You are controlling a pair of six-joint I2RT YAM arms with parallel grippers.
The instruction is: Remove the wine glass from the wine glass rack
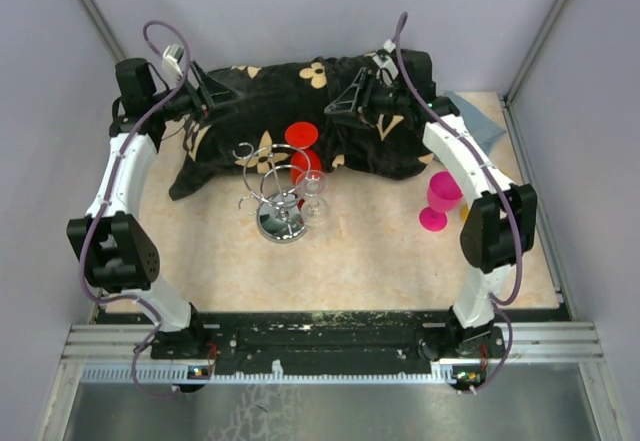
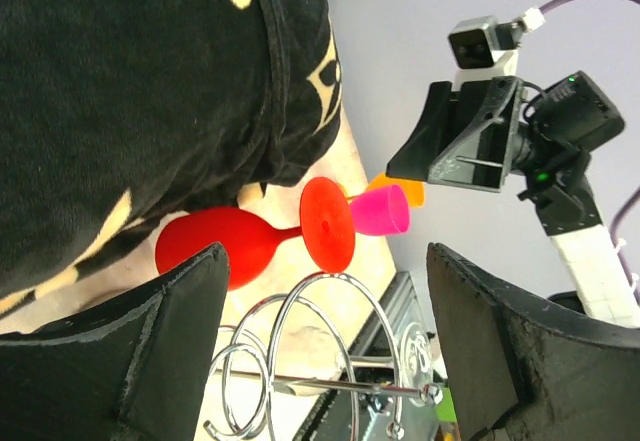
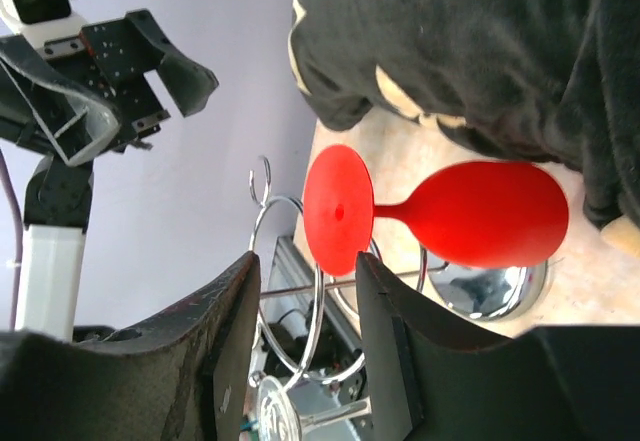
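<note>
Nothing is done yet, by my reckoning: the red wine glass (image 3: 480, 216) hangs upside down on the wine glass rack (image 1: 282, 223), just ahead of both my pincers and between them, with a clear glass (image 1: 313, 196) beside it. My left pincer (image 2: 326, 261) is spread wide and empty. My right pincer (image 3: 307, 266) is parted less and holds nothing. Both arms reach far back over the black cloth (image 1: 260, 111), fingers facing each other. Grasping and lifting remain.

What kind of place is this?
Probably a laboratory robot cell: plain walls in metal framing, the left arm and right arm bolted to one rail, staged props like the wine glass rack.
</note>
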